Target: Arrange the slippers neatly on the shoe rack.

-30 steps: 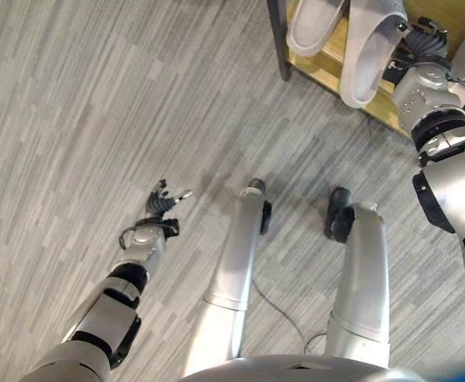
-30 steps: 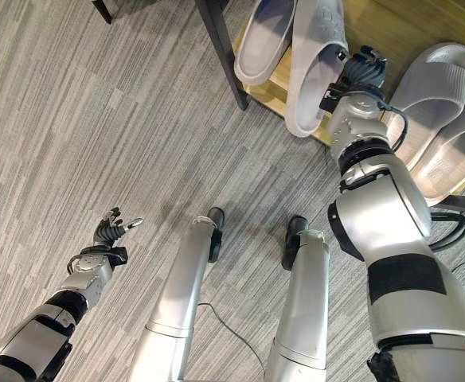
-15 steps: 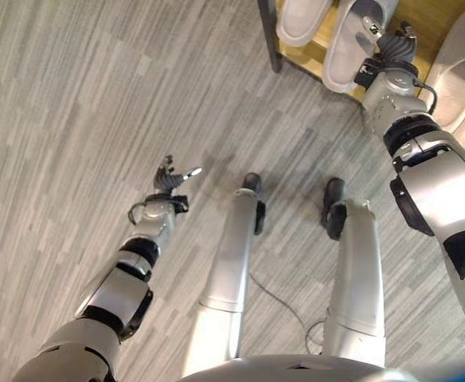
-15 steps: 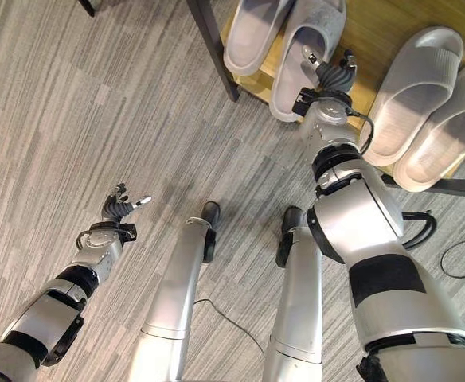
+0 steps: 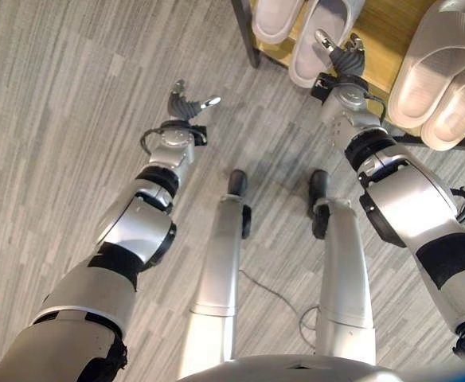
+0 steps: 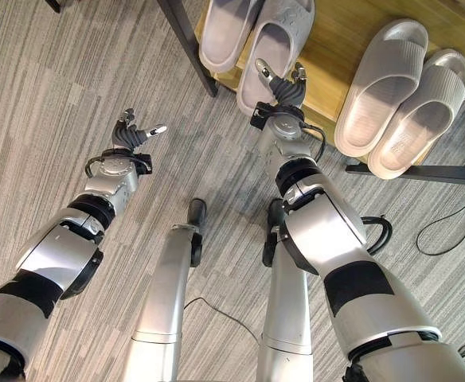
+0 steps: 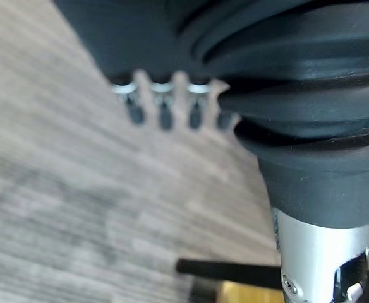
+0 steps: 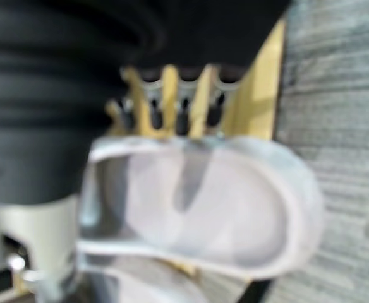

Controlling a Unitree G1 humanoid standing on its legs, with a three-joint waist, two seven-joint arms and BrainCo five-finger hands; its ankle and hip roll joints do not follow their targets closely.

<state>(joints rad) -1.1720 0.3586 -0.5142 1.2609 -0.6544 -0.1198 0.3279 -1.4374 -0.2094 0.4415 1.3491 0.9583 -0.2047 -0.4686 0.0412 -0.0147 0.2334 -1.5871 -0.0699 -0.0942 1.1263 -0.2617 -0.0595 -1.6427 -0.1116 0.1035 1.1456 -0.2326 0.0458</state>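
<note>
Presently the shoe rack (image 6: 340, 36), a wooden shelf on a dark frame, stands at the far side of the scene and carries four slippers: a grey pair (image 6: 248, 40) at its left end by the dark corner post (image 6: 186, 44), and a beige pair (image 6: 400, 95) further right. Of the grey pair, the right-hand slipper (image 6: 276, 48) lies with its heel overhanging the near shelf edge; the beige pair also projects past that edge. Grey carpet floor (image 5: 65, 119) lies open to the left and near side of the rack. The right hand (image 6: 284, 86) hovers over the overhanging heel, fingers spread apart, gripping nothing. The left hand (image 5: 186, 102) hangs over bare floor left of the rack, fingers loosely apart, holding nothing.
</note>
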